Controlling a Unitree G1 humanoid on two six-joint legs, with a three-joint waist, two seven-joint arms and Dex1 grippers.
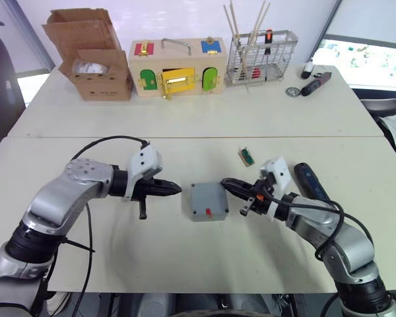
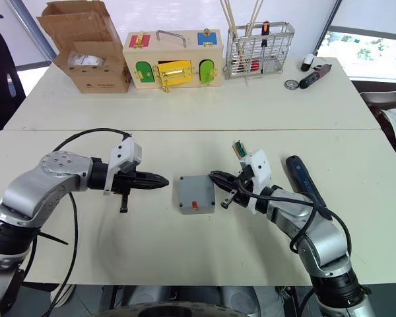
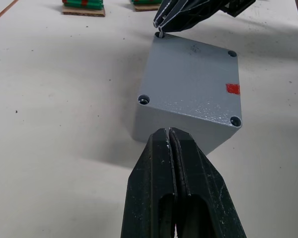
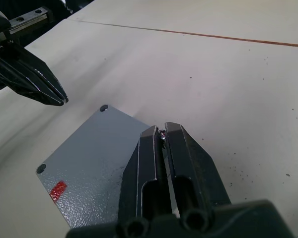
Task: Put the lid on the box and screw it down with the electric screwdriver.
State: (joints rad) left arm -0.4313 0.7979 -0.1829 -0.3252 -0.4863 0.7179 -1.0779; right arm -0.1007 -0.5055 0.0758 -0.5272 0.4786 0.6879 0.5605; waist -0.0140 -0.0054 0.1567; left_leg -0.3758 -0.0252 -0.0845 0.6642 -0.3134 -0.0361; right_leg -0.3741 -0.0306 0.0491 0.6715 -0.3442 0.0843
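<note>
Lid [image 3: 196,82], flat speckled grey plastic, caps square box [image 3: 179,130].

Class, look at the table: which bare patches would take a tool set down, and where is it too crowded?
Free: the table strip between the wooden box row and the grey box; also the near edge below both arms. Crowded: around the grey box, flanked by the left gripper and right gripper, with the electric screwdriver beside.
</note>
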